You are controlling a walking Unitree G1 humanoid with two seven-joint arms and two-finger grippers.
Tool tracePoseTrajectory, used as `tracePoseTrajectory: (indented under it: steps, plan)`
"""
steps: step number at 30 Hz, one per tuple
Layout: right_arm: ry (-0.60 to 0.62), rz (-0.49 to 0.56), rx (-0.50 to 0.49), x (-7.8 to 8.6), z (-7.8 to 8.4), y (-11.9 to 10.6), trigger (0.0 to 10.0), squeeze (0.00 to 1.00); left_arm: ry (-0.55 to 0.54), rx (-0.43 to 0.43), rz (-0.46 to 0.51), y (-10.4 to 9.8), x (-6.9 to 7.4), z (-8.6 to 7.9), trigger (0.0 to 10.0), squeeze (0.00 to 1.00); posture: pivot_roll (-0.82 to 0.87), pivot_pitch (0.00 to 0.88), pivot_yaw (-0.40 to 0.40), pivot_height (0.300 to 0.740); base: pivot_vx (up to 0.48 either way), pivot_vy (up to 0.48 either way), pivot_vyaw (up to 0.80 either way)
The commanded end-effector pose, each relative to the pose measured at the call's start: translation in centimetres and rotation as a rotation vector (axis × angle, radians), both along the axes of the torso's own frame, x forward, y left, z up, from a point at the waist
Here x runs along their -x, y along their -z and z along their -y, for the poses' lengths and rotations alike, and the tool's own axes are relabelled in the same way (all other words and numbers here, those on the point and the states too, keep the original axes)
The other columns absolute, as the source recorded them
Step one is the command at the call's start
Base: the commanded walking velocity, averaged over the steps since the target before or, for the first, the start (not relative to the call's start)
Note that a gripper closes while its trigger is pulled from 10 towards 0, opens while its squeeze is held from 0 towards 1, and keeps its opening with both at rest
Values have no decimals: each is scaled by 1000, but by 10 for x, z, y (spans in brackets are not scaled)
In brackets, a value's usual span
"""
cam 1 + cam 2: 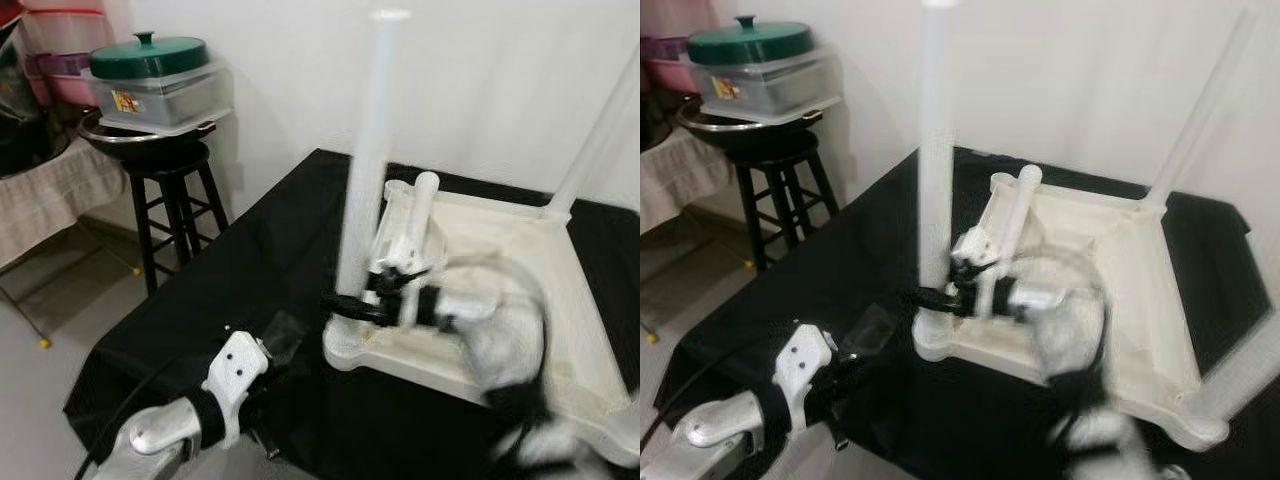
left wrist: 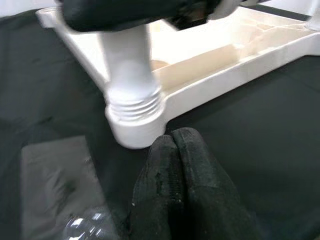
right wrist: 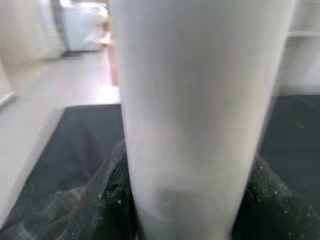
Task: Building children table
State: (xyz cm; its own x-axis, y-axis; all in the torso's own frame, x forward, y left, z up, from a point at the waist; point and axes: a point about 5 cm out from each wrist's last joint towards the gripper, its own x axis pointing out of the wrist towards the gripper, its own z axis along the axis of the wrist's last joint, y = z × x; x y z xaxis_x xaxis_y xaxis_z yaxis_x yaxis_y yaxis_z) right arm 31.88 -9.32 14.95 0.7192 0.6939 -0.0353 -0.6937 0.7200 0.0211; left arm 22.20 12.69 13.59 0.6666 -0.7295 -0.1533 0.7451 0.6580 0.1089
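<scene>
A white plastic tabletop (image 1: pixel 500 250) lies upside down on a black-clothed table (image 1: pixel 250 260). A white table leg (image 1: pixel 365 170) stands upright in its near left corner socket, threads visible at the base (image 2: pixel 132 107). My right gripper (image 1: pixel 362 305) is shut on this leg low down, and black fingers (image 3: pixel 107 200) hug both its sides. A loose leg (image 1: pixel 418 225) lies inside the tabletop. Another leg (image 1: pixel 600 130) stands at the far right corner. My left gripper (image 2: pixel 172 142) is shut and empty, just in front of that near left corner, low over the cloth.
A clear plastic bag (image 2: pixel 52 175) lies on the cloth beside the left gripper. At the back left a black stool (image 1: pixel 170 195) carries a pan and a container with a green lid (image 1: pixel 150 55). The clothed table's left edge drops to grey floor (image 1: pixel 50 300).
</scene>
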Motion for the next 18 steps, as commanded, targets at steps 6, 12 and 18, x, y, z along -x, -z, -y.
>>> tracePoseTrajectory:
  steps: [6,12,18]
  plan:
    - [216,-80,130,25,-6,27,0,0,8,10,-2,-4,-1,-4,10000,0,96,0,-40,740,0,0,0]
    - [275,-125,129,35,-16,25,10000,0,-8,0,8,-4,1,-4,10000,0,100,0,-39,740,0,0,0]
    - [198,-133,67,36,-20,14,10000,1000,-6,1,7,-4,0,-4,10000,0,99,0,-38,740,0,0,0]
